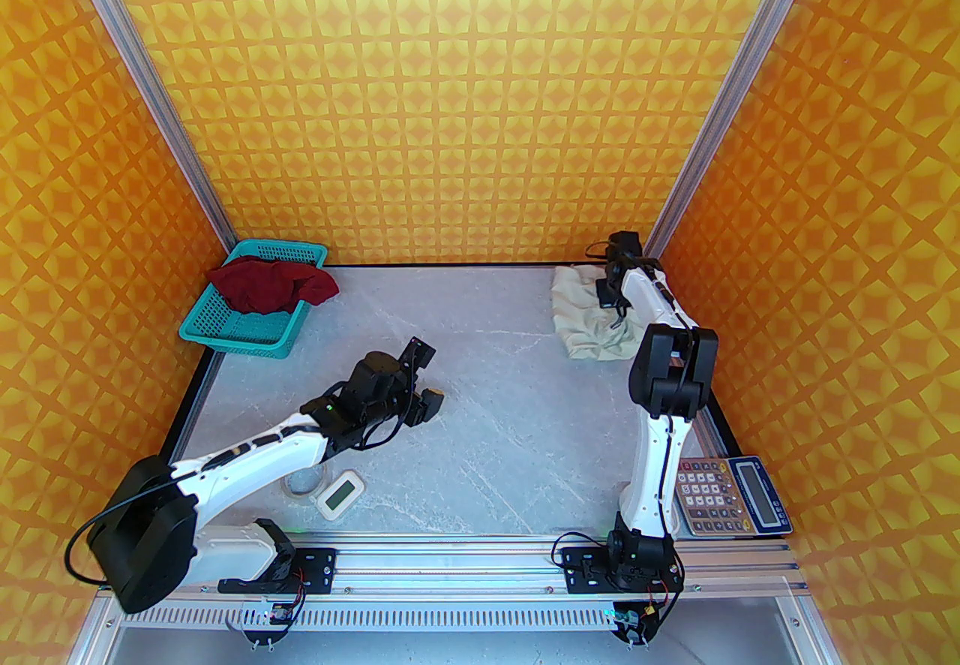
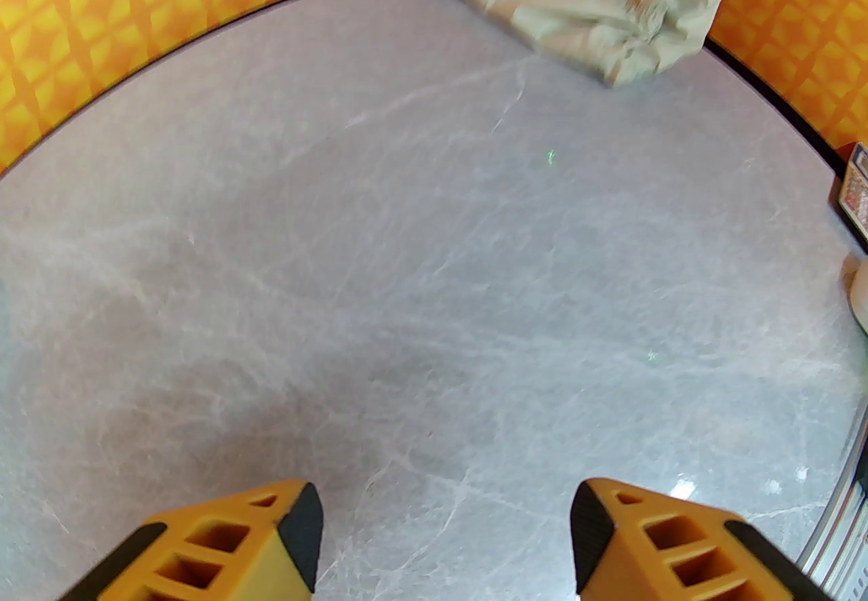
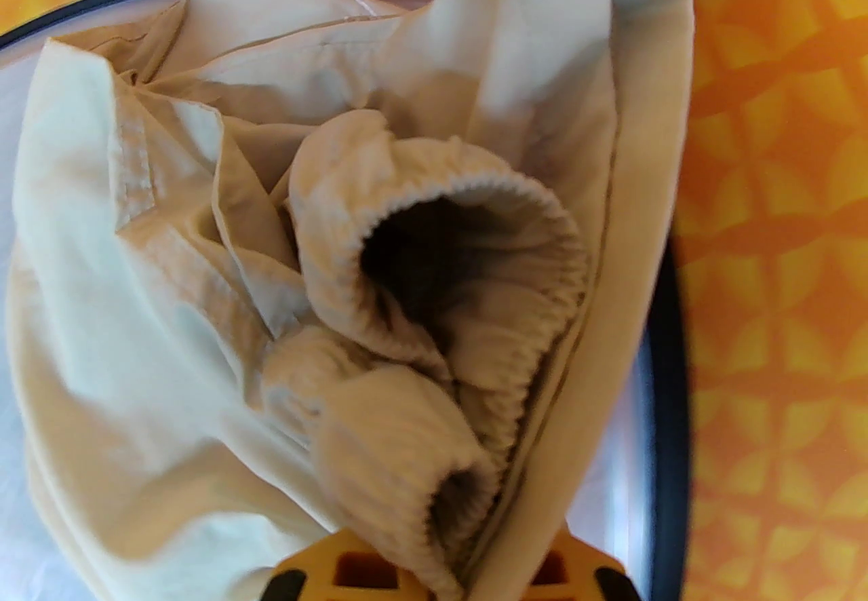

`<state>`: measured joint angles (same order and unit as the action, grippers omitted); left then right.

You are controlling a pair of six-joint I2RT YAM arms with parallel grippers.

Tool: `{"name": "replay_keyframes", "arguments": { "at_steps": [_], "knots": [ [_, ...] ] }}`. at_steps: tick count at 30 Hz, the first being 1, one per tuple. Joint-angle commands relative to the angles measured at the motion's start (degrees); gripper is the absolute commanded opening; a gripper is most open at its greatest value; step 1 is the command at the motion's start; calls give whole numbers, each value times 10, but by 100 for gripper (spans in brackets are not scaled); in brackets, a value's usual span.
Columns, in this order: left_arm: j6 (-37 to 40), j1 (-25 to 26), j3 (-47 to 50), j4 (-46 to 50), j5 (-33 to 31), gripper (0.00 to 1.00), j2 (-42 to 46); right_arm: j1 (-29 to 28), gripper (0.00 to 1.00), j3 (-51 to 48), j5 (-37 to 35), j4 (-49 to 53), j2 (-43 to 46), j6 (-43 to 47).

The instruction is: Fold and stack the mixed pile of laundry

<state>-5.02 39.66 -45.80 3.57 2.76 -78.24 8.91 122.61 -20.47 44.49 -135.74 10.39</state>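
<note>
Right gripper (image 3: 447, 574) looks clamped on the gathered band of the cream piece (image 3: 203, 245), which sits bunched at the upper right of the table (image 1: 487, 362) in the top view. Left gripper (image 2: 444, 544) hangs over bare tabletop, fingers apart. The red T-shirt (image 1: 270, 283) is slumped over the teal basket (image 1: 225, 335), upper left. My worry is that I've pinched several layers, so a pull could drag the whole lump, or the band could slip free.

Overhead and left wrist both see cream garment (image 1: 589, 317)
</note>
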Motion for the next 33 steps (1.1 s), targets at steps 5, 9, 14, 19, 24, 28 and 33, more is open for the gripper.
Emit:
{"name": "replay_keyframes", "arguments": {
  "at_steps": [5,9,14,19,24,28,33],
  "knots": [
    [-22,-16,-60,34,26,63,-37,19,4,24,-149,-57,-33,56],
    [-35,-43,-73,33,39,63,-51,22,26,-7,-209,-128,-19,87],
    [-45,-50,-76,29,51,64,-51,25,67,-4,-231,-163,-14,109],
    [-50,-58,-60,24,51,64,-32,22,78,-29,-197,-145,23,55],
    [-59,-95,-55,38,51,63,4,-16,80,-126,-146,-152,103,1],
    [-70,-161,-72,89,50,63,35,-61,79,-249,-72,-172,191,-75],
    [-104,-281,-157,204,25,61,13,-114,76,-412,62,-246,300,-162]
  ]
}}
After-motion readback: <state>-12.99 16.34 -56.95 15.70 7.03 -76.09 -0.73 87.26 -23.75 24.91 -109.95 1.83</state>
